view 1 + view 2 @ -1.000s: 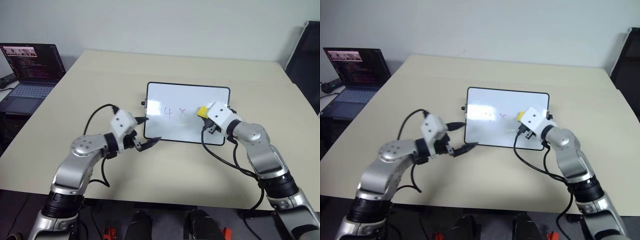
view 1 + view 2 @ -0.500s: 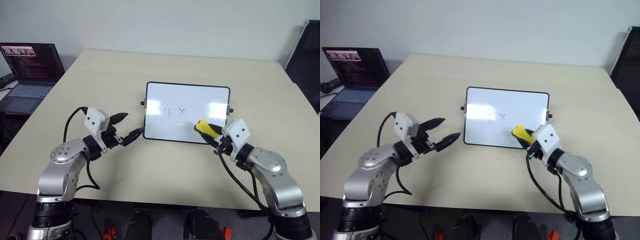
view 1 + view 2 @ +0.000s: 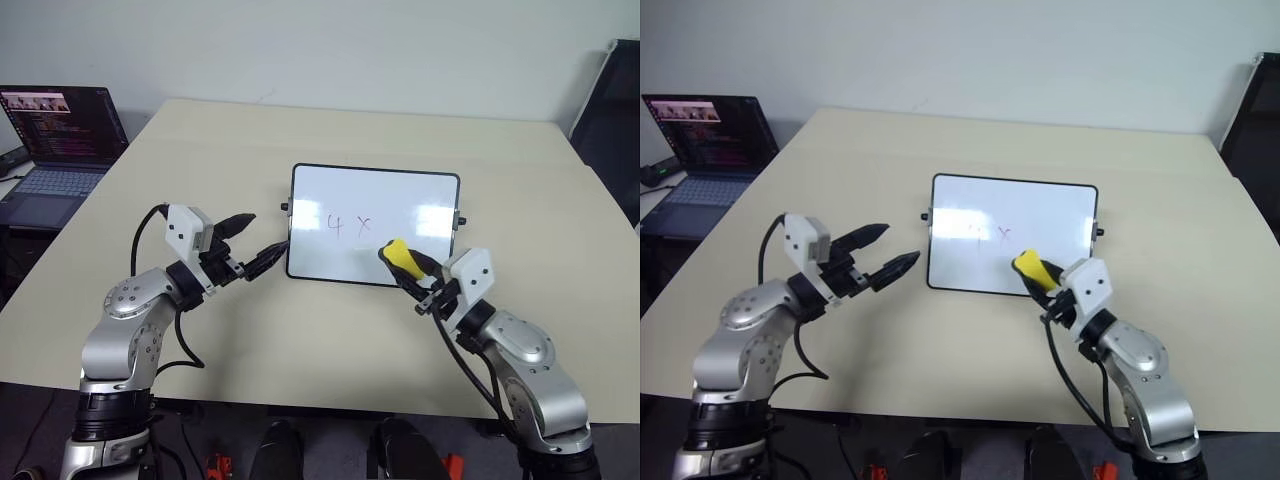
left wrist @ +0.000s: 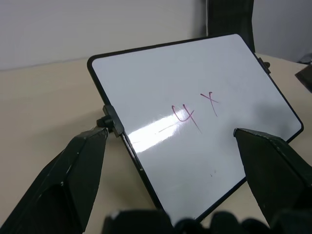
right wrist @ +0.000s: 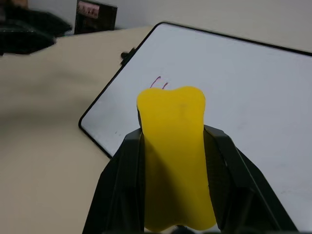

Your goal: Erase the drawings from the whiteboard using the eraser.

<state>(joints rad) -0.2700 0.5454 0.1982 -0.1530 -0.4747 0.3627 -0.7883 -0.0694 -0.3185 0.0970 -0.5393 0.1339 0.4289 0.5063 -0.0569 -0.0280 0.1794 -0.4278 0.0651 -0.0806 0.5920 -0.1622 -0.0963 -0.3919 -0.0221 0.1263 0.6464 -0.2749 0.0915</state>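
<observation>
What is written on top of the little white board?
On the small glossy white board with a thin black frame are thin reddish marker marks, "4 x". Beside them, the yellow block eraser in the right gripper covers part of the board.

Yellow eraser [image 3: 396, 254], white whiteboard [image 3: 375, 222] framed black, drawings [image 4: 194, 110] seemingly reddish, beige table [image 3: 300, 320]

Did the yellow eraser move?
Yes. The eraser slid off the whiteboard's right side toward its near edge, held by the right gripper.
</observation>
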